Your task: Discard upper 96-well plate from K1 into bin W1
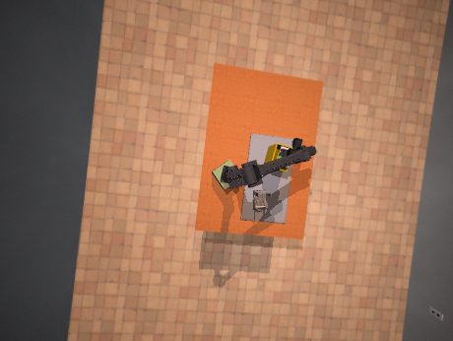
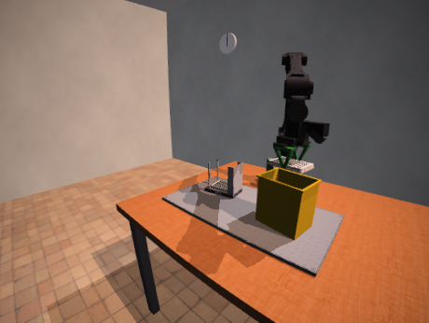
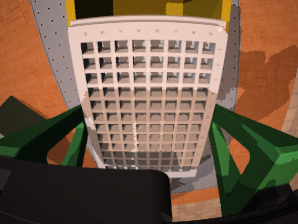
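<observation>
1. Pincer (image 3: pixel 149 156) is clamping the upper 96-well plate (image 3: pixel 148 90) across its width, with one green finger (image 3: pixel 248 145) pressing each long side; the plate is riding off the bench (image 2: pixel 373 261), held in the air.
2. Landmark for everything below is the yellow plastics bin W1 (image 2: pixel 285 201), standing upright on the grey base mat (image 2: pixel 233 215).
3. In the exterior view the plate is hanging just behind the bin's far rim and about level with that rim or slightly above it; whether its leading edge is already crossing over the mouth, I cannot tell.
4. In the wrist view the bin's open mouth is showing just beyond the plate's far edge, so the carry looks nearly lined up and the release looks like the step in hand.
5. Stack rack K1 (image 2: pixel 228 179) is sitting well to the side of the bin on the same mat, with the lower plate (image 2: pixel 218 188) lying at its foot between the posts.
6. Doing this well probably means:
   - keeping the plate's underside above the rim while advancing, so it is not nudging or tipping the bin;
   - waiting until the plate's middle is sitting over the mouth before letting go;
   - keeping the arm (image 2: pixel 296 103) away from the rack, which looks safely apart.
</observation>
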